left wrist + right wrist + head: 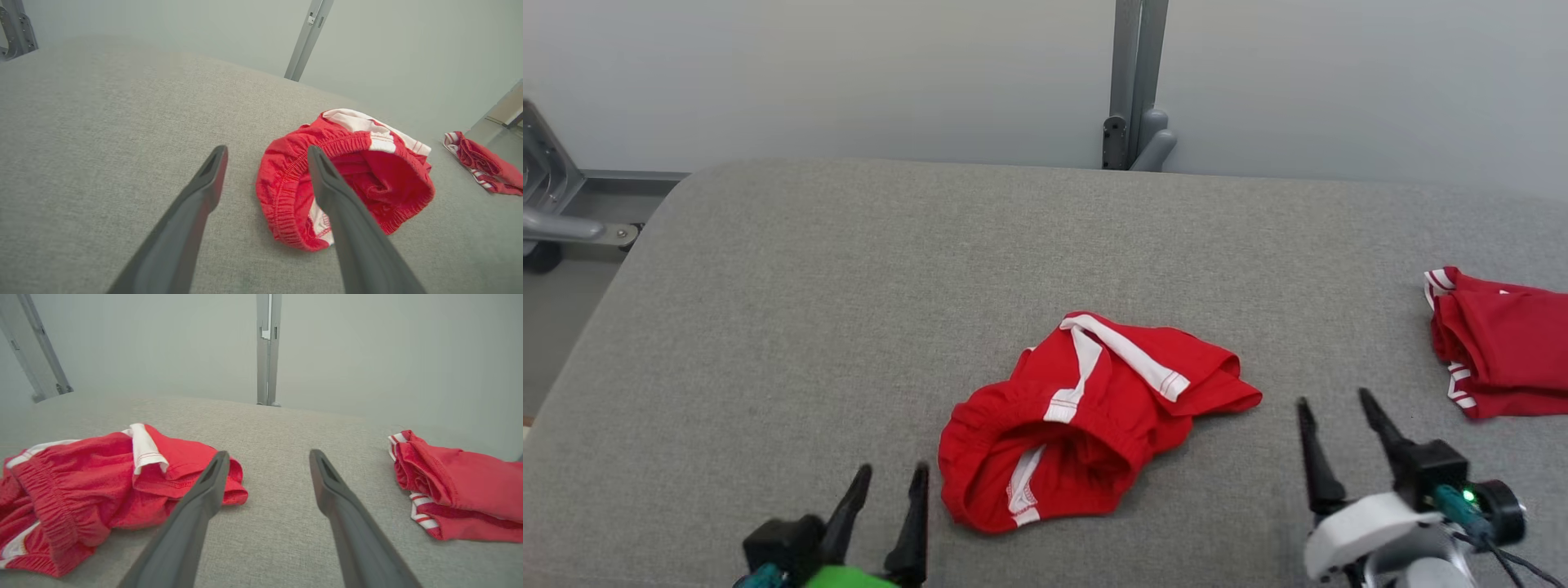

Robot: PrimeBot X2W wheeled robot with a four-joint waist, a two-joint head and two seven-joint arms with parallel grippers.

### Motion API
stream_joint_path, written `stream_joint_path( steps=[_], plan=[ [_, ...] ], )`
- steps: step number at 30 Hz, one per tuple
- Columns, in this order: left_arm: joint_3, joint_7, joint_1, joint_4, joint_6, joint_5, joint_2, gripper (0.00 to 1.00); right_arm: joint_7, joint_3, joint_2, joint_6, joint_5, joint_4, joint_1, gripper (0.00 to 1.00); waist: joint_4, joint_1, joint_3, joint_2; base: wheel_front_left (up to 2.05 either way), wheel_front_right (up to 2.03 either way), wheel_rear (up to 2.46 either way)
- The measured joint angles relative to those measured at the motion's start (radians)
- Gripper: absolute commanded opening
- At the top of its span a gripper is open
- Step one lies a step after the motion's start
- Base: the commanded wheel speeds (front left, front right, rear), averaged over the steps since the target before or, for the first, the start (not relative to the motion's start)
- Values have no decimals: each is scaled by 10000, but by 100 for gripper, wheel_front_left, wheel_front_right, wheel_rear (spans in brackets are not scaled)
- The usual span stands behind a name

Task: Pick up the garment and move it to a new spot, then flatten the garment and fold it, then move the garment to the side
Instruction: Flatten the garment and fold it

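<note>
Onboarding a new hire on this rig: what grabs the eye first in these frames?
The crumpled red shorts with white stripes, waistband gaping, lie in the middle of the grey padded table. A second red garment lies apart near the table's right edge. The left gripper and right gripper sit open and empty at the near side, flanking the shorts.

You are seeing garment (1086, 416) lying on table (768, 286), centre-front. At far right, second garment (1499, 351) lying well apart. Near edge: left gripper (893, 467) sitting just left of garment, right gripper (1333, 398) sitting between both garments. Behind table, post (1135, 82) standing.
</note>
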Motion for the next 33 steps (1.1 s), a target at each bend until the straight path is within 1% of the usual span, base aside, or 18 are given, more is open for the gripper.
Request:
stream_joint_path(
  steps=[3,5,6,7,9,12,14,17,18,20,24,30,33],
  plan=[
    [-757,924,-710,-205,-31,-606,-136,100,142,1170,-36,4,-178,897,-973,100,98,0,97,0,0,0,0],
    [-1292,1442,-1232,-270,2,-821,-188,100,686,1808,-215,4,-173,1342,-1798,100,186,0,173,0,0,0,0],
    [-1534,1758,-1485,-257,104,-1110,-203,100,851,2063,-284,6,-150,1478,-2135,100,241,0,209,0,0,0,0],
    [-1866,2013,-1678,-263,219,-1576,-207,100,1057,2322,-337,4,-65,1649,-2464,100,296,0,251,0,0,0,0],
    [-2602,2429,-2031,-267,594,-2412,-196,100,1501,2951,-575,8,48,2034,-2960,100,408,0,334,0,0,0,0],
    [-3609,2823,-2563,-215,1273,-3578,-226,100,2046,3707,-968,6,311,2491,-3445,100,590,0,454,0,0,0,0],
    [-4107,2894,-2888,-159,1626,-4280,-219,100,2211,4015,-1150,6,491,2614,-3694,100,684,0,545,0,0,0,0],
    [-4677,2748,-3337,48,2008,-5101,-222,100,2376,4330,-1402,6,736,2700,-3997,100,759,0,717,0,0,0,0],
    [-4811,2725,-3462,107,2090,-5532,-219,100,2429,4443,-1484,6,800,2717,-4036,100,766,0,771,0,0,0,0],
    [-5152,2731,-3628,196,2209,-6399,-217,100,2491,4707,-1601,6,918,2732,-4064,100,761,0,880,0,0,0,0],
    [-5580,2585,-4154,435,2460,-7469,-219,100,2527,5014,-1768,6,1160,2631,-4186,100,687,0,1105,0,0,0,0],
    [-5925,2171,-4629,1051,2575,-8600,-221,100,2633,5482,-2019,6,1323,2293,-4185,100,490,0,1335,0,0,0,0],
    [-6057,1914,-4885,1461,2633,-8717,-217,100,2711,5758,-2119,6,1377,2008,-4165,100,394,0,1372,0,0,0,0]
  ],
)
